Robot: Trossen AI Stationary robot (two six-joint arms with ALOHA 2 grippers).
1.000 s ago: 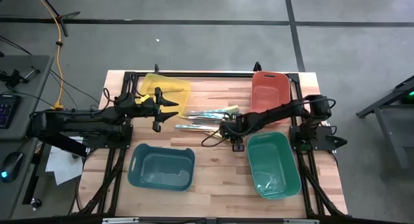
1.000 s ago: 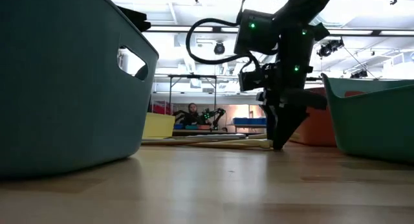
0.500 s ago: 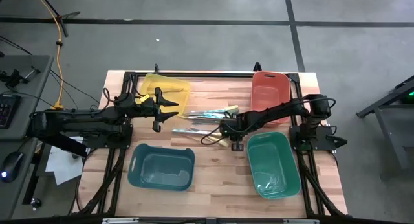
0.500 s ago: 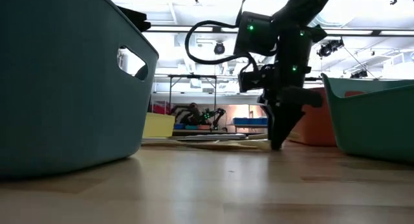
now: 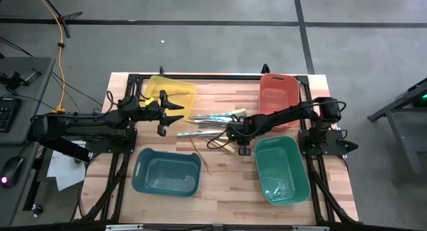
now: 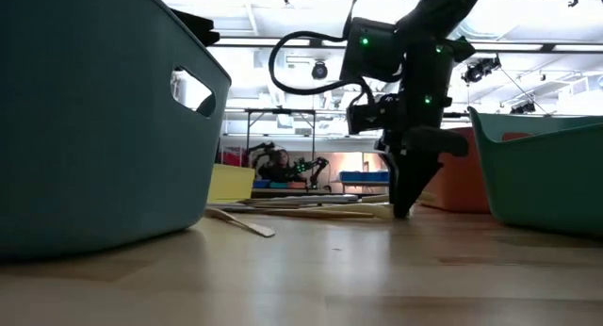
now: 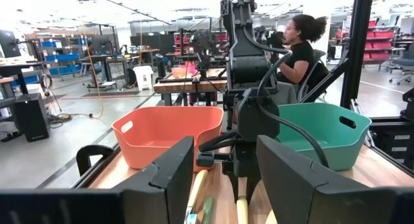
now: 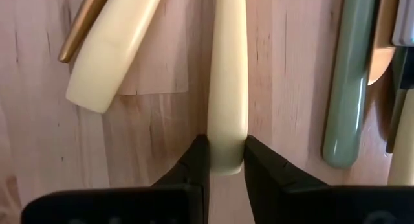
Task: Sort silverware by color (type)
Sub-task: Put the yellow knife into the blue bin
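Note:
The silverware lies as a loose pile (image 5: 213,121) on the wood at mid-table: cream, gold-tan, silver-grey and greenish pieces. One thin tan utensil (image 5: 199,153) lies apart, flat on the bare wood toward the near edge; the low view shows this tan utensil (image 6: 241,221) too. My right gripper (image 5: 231,133) points steeply down at the pile's near-right edge and is shut on a cream utensil (image 8: 226,75). My left gripper (image 5: 175,115) hangs open and level, left of the pile, holding nothing. My right gripper pinches the rounded handle end (image 8: 226,149) of the cream utensil between its two fingers (image 8: 194,162), one on each long edge. The fingers come from above, pointing steeply down. The utensil lies flat on the table and stretches away from the fingers.
Four bins stand round the pile: yellow (image 5: 172,91) far left, coral (image 5: 279,91) far right, blue-teal (image 5: 167,172) near left, green (image 5: 281,169) near right. Beside the held piece lie another cream utensil (image 8: 116,49) and a grey-green one (image 8: 349,88). A person sits beyond the table.
My right gripper has shut on the cream utensil's handle end while staying at the pile's near-right edge. A thin tan utensil that was in the pile now lies apart on the bare wood, toward the near edge beside the blue-teal bin.

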